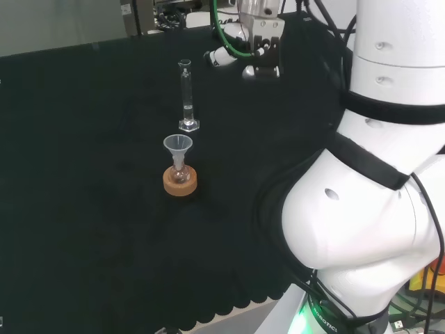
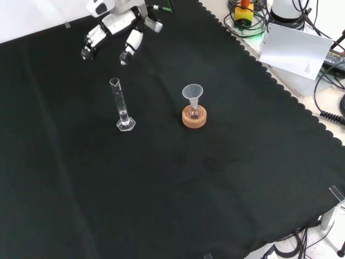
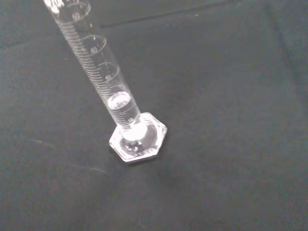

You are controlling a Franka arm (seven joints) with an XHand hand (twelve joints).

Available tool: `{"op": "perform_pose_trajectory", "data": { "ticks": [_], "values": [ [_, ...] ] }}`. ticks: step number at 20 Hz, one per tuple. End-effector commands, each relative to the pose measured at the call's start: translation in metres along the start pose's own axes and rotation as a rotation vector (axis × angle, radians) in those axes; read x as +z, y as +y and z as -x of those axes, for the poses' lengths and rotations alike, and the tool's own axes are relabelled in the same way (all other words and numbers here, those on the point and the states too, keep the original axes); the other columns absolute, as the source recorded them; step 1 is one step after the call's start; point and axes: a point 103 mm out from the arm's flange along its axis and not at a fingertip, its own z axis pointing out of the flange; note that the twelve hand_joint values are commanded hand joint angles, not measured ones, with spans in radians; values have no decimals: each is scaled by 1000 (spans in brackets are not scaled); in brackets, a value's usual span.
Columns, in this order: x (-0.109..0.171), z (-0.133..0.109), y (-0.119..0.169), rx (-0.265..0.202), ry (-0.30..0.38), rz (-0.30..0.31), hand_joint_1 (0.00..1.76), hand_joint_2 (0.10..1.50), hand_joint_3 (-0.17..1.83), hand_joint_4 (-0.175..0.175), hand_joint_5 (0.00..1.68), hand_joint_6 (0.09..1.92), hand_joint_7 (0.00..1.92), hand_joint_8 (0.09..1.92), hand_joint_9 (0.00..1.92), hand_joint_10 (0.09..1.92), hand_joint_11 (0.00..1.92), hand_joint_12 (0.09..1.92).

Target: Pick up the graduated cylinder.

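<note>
our hand (image 2: 116,29) hangs above the cloth (image 2: 215,189) w/ fingers relaxed, holding nothing, near the graduated cylinder (image 2: 122,106) but apart from it. going near to far in the front view: bare cloth, then the funnel (image 2: 192,95) in a small flask on its cork ring (image 2: 194,117), w/ the cylinder upright on its hex base to the left, a little liquid at the bottom; hand beyond. we judge the pickup not yet begun: approach, grasp, lift all remain.
</note>
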Motion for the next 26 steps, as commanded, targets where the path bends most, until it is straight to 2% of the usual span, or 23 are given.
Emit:
{"op": "perform_pose_trajectory", "data": {
  "ticks": [1, 10, 15, 17, 20, 26],
  "values": [
    [23, 12, 18, -79, 102, 56, 609, 1116, -175, -51, 232, 87, 130, 669, 381, 716, 173, 1375],
    [54, 21, 10, -178, 205, 38, 757, 1047, -175, -58, 327, 87, 204, 683, 486, 666, 282, 1347],
    [75, 19, 11, -215, 304, 77, 829, 1015, -175, -58, 356, 87, 251, 688, 529, 646, 311, 1337],
    [83, 17, 13, -249, 355, 87, 843, 1010, -175, -59, 379, 87, 268, 687, 541, 635, 321, 1330],
    [91, 9, 18, -286, 392, 89, 852, 1004, -175, -59, 392, 87, 275, 681, 542, 618, 326, 1319],
    [104, 0, 30, -328, 516, 135, 870, 997, -175, -58, 395, 87, 281, 677, 541, 611, 322, 1315]
  ]
}}
